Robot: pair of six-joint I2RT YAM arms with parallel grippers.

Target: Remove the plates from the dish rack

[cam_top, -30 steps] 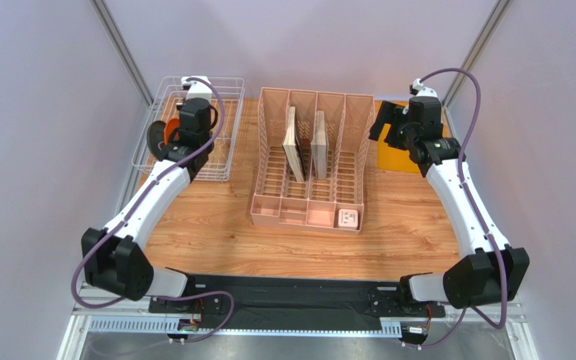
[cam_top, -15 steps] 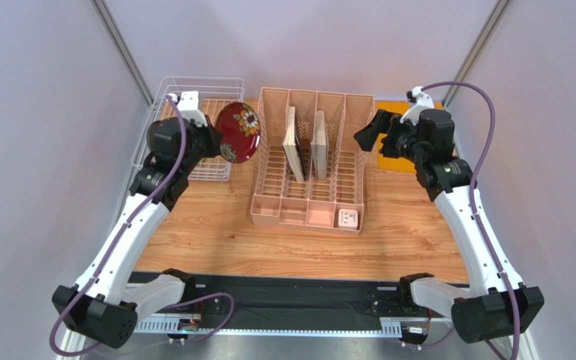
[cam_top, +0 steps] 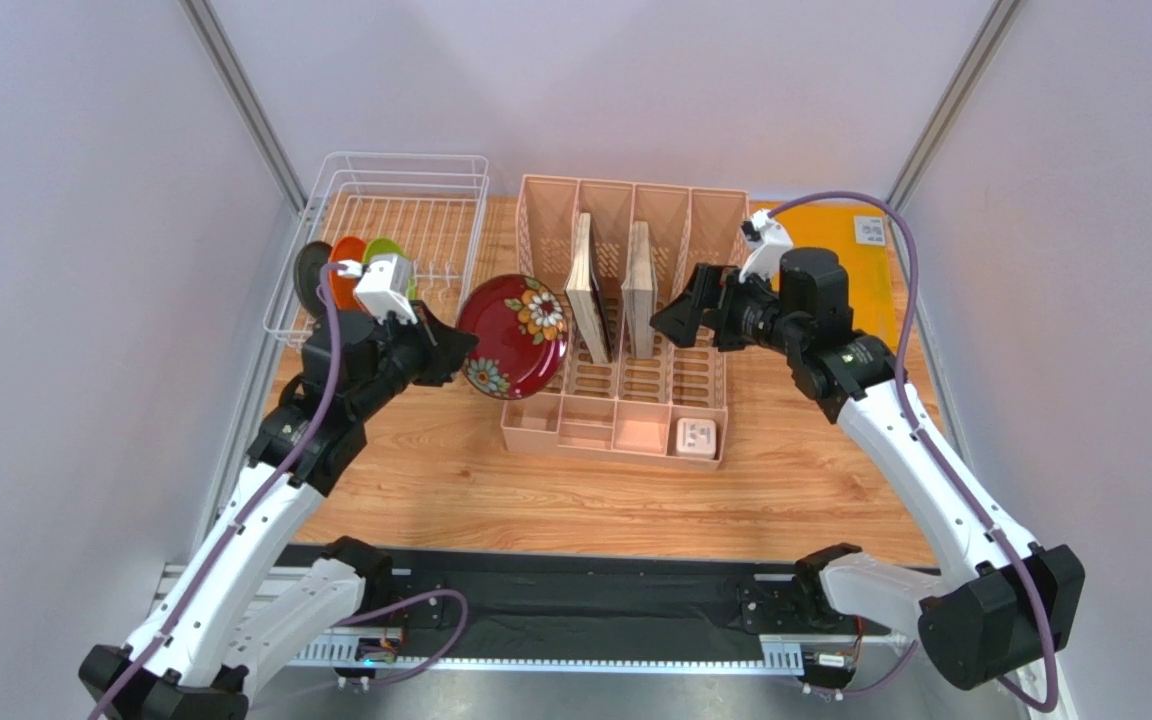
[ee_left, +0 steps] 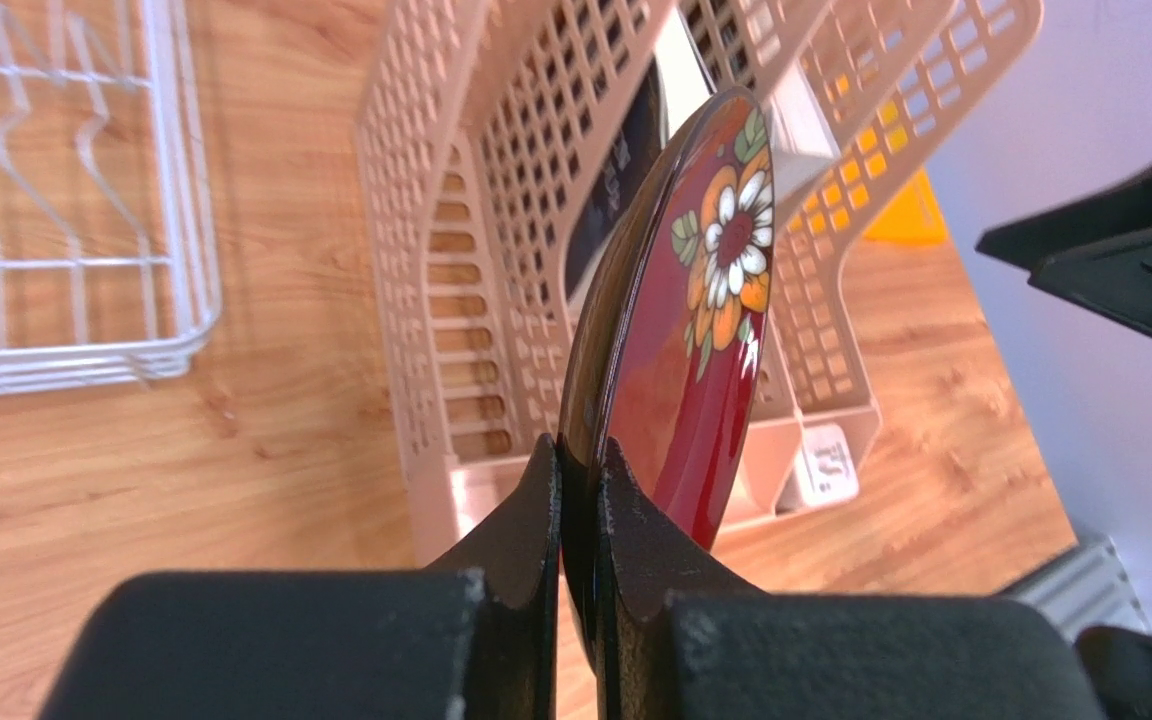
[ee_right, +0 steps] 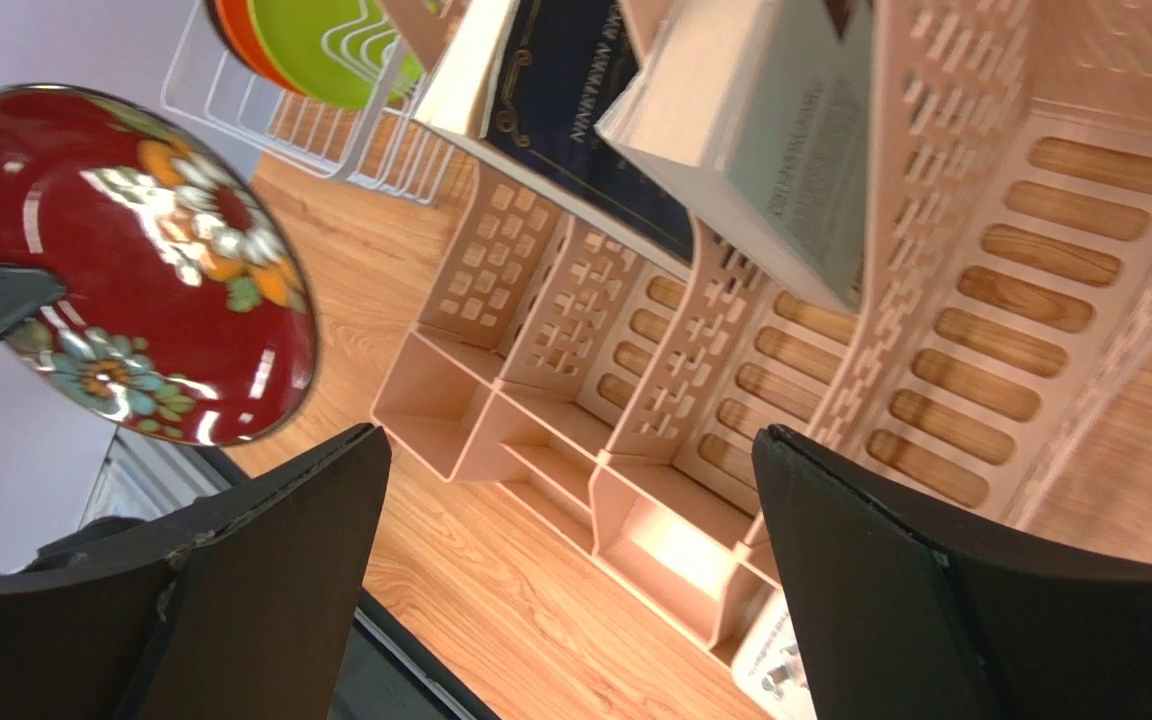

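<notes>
My left gripper (cam_top: 452, 354) is shut on the rim of the dark red floral plate (cam_top: 516, 333), holding it on edge in the air beside the pink organiser's left wall. The left wrist view shows the fingers (ee_left: 537, 503) pinching that plate (ee_left: 705, 345). My right gripper (cam_top: 677, 320) is open and empty over the organiser, facing the plate (ee_right: 117, 263) from the right. The white wire dish rack (cam_top: 402, 158) at the back left holds a dark plate (cam_top: 312, 272), an orange plate (cam_top: 342, 281) and a lime green plate (cam_top: 382, 257) upright at its left end.
The pink slotted organiser (cam_top: 620, 408) fills the table's middle, with two books standing in it and a small white item (cam_top: 695, 438) in its front right pocket. An orange mat (cam_top: 847, 240) lies at the back right.
The left arm lifted the red plate out of the rack and carried it right and nearer, next to the organiser. The right arm swung left from the orange mat over the organiser.
</notes>
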